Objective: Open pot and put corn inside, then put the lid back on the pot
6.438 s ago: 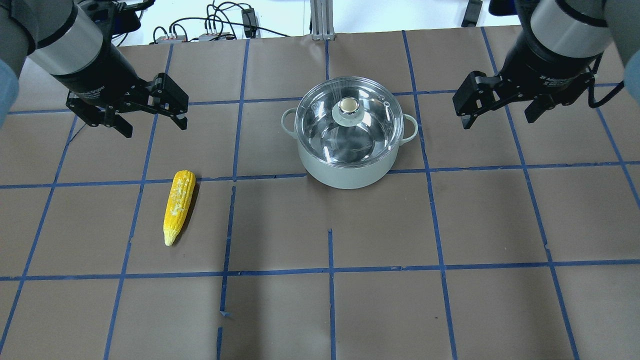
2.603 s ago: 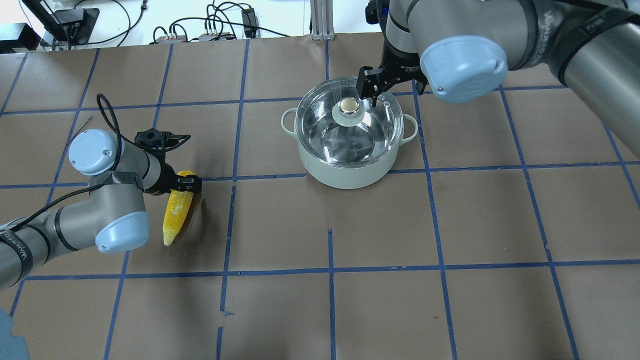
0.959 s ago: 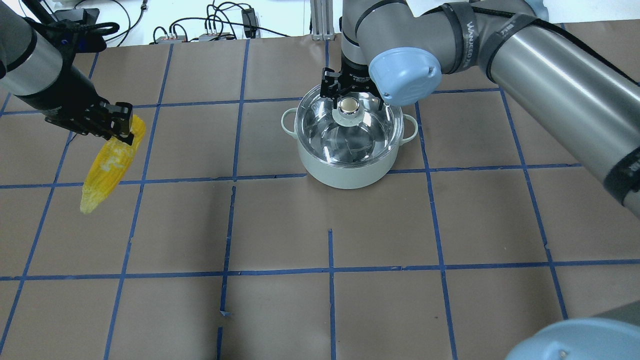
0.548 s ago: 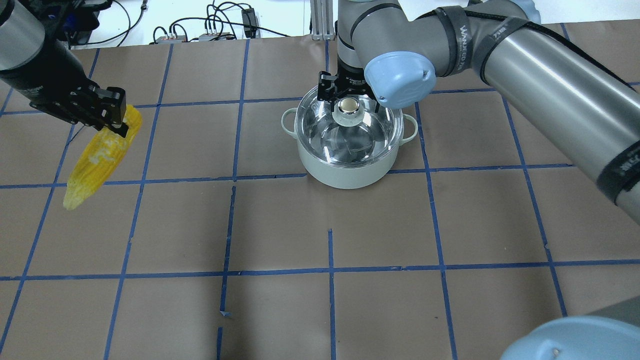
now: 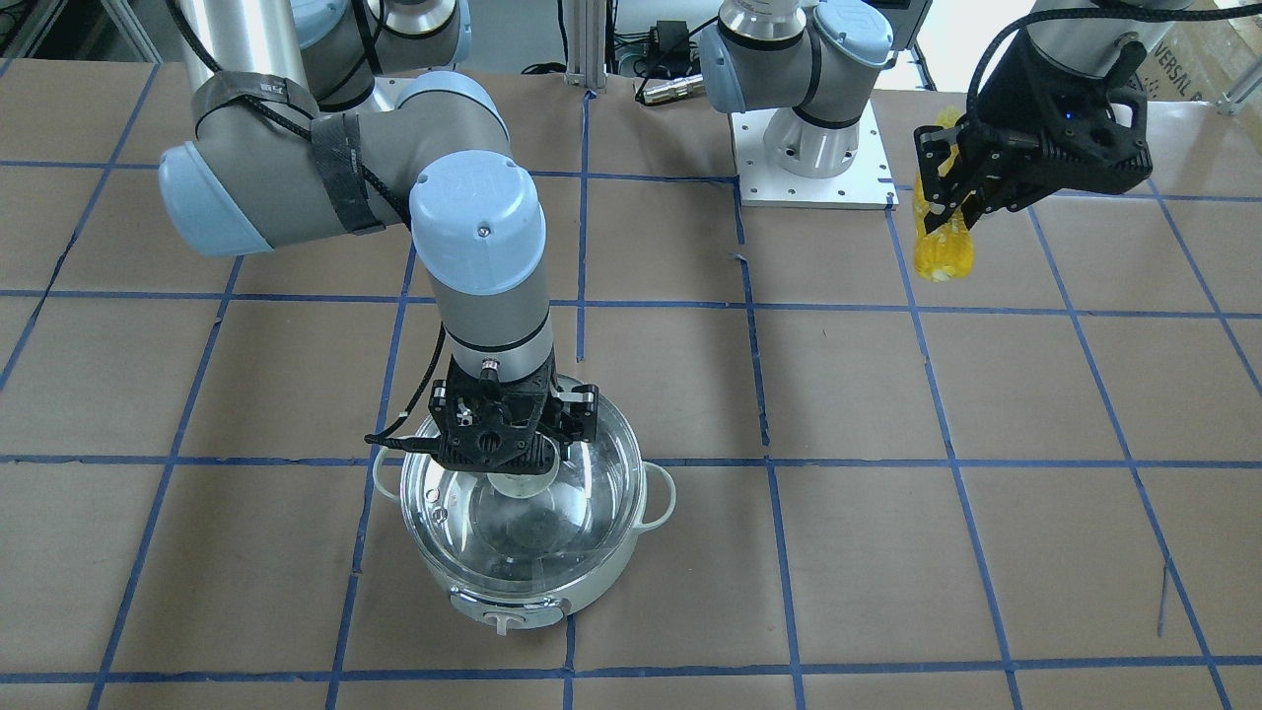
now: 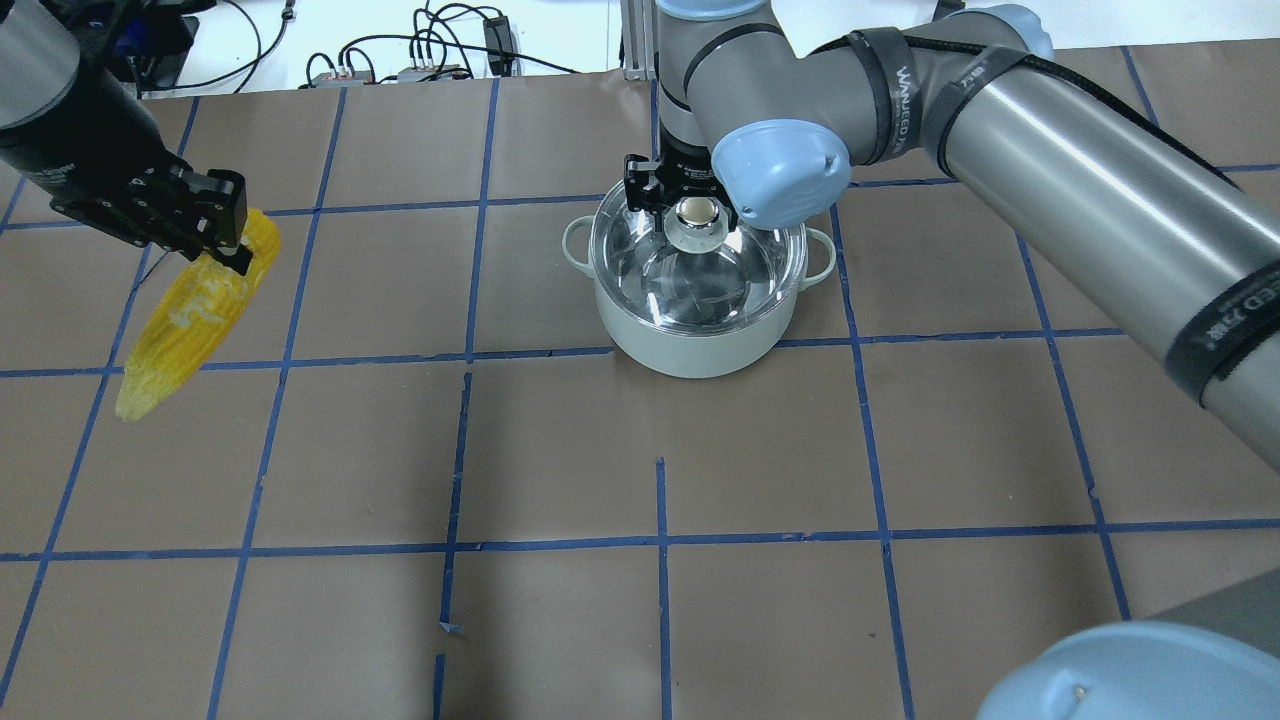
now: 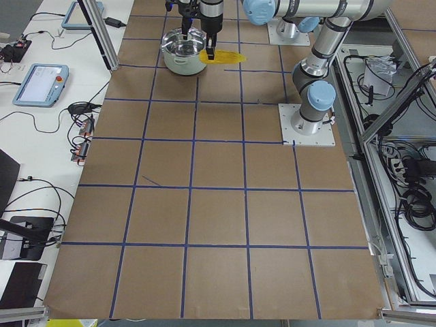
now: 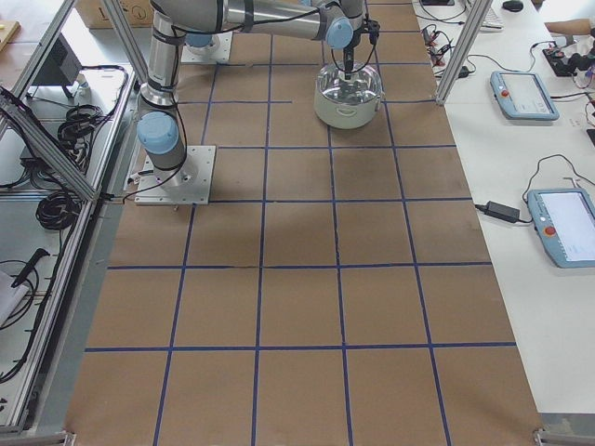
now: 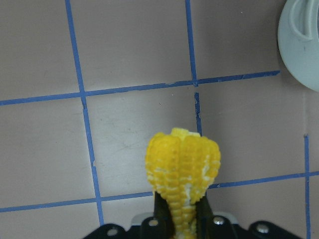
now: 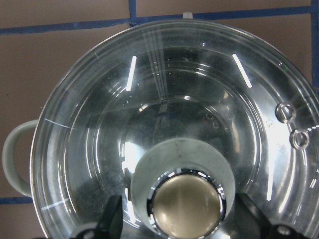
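Note:
The pale grey pot [image 6: 700,345] stands at the table's far middle with the clear glass lid [image 6: 745,275] on it. My right gripper [image 6: 690,200] is open, with one finger on each side of the lid's beige-gold knob [image 10: 187,204] and a gap at both sides. My left gripper [image 6: 238,240] is shut on the thick end of the yellow corn [image 6: 185,315] and holds it in the air at the far left, tip pointing toward me. The corn also shows in the left wrist view [image 9: 182,169] and the front view [image 5: 942,251].
Brown paper with a blue tape grid covers the table [image 6: 660,600]. The left arm's white base plate [image 5: 813,168] lies near the robot's side. Cables and boxes [image 6: 420,60] lie beyond the far edge. The pot's front control knob [image 5: 505,619] faces away from the robot.
The corn lay on the table and both grippers hung open apart. Since then the left gripper has taken the corn and lifted it leftward; the right gripper has come down around the lid knob.

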`<control>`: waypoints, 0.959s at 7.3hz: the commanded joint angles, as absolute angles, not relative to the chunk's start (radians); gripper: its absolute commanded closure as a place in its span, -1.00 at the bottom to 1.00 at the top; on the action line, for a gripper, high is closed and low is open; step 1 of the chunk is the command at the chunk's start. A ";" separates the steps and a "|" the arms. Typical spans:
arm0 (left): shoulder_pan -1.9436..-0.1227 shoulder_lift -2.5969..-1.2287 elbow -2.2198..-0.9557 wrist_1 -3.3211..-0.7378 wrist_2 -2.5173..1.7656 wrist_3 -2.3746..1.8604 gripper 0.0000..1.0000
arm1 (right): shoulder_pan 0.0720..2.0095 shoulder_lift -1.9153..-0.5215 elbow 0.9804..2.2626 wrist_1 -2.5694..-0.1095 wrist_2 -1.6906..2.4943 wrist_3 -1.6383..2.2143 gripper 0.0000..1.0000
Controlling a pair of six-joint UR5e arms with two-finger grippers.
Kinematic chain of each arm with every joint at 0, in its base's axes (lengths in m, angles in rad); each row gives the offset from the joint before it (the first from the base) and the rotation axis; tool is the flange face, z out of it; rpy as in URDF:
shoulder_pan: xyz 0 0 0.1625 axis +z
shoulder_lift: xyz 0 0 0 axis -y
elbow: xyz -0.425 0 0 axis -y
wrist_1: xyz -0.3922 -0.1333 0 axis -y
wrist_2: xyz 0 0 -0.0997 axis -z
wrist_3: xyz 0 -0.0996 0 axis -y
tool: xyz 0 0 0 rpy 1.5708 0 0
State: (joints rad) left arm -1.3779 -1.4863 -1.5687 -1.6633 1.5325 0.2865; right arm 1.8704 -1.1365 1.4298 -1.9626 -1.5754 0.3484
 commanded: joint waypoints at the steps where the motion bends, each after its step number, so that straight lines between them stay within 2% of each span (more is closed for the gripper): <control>1: -1.378 -1.488 -1.563 -1.667 1.531 0.285 0.95 | 1.871 -1.132 1.428 -1.968 -1.578 0.345 -0.20; 2: -1.379 -1.488 -1.568 -1.669 1.529 0.285 0.95 | 1.873 -1.132 1.430 -1.968 -1.592 0.338 0.06; 4: -1.378 -1.488 -1.568 -1.669 1.528 0.285 0.95 | 1.871 -1.132 1.430 -1.967 -1.595 0.333 0.34; 7: -1.379 -1.486 -1.569 -1.669 1.528 0.282 0.95 | 1.868 -1.144 1.413 -1.948 -1.624 0.316 0.40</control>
